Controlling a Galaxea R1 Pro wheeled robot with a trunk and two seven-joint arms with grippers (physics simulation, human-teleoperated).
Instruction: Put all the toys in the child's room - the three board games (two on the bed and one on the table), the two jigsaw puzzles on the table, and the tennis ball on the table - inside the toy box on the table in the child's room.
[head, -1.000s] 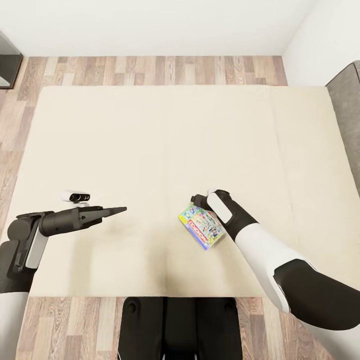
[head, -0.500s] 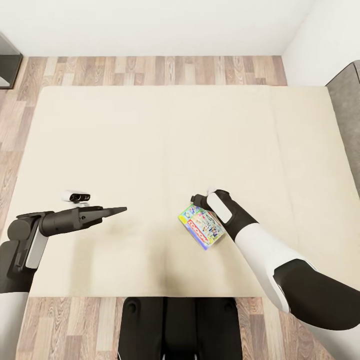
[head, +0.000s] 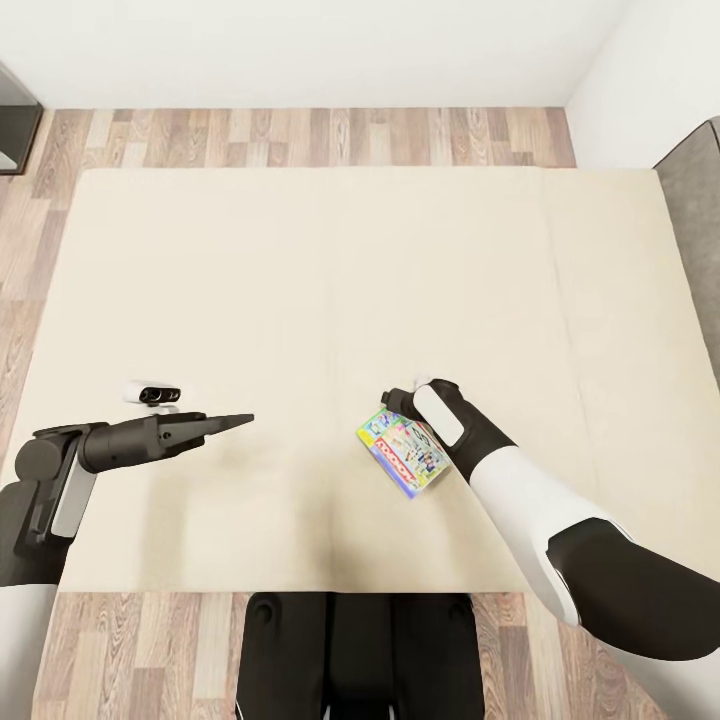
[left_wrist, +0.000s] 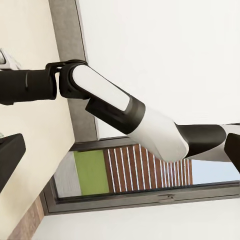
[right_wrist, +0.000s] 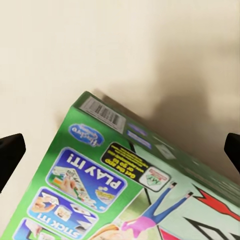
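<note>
One of the board games, a green and white Monopoly box (head: 403, 453), lies flat on the beige bed (head: 300, 280) near its front edge. My right gripper (head: 400, 408) hangs just above the box's far end, mostly hidden under its own wrist. In the right wrist view, the right gripper (right_wrist: 120, 152) is open, with a dark fingertip (right_wrist: 10, 155) at each side of the printed box (right_wrist: 125, 185) and not touching it. My left gripper (head: 240, 421) hovers over bare mattress well to the left, open and holding nothing; both fingertips show in the left wrist view.
The bed's grey padded frame (head: 695, 220) runs along the right side. Wood-plank floor (head: 300, 135) lies beyond the bed, below a white wall. A dark cabinet corner (head: 15, 125) sits at the far left. My dark base (head: 350, 650) stands against the bed's front edge.
The whole picture has shifted up a few pixels, so the camera moved slightly. Both arms and the Monopoly box hold their places.
</note>
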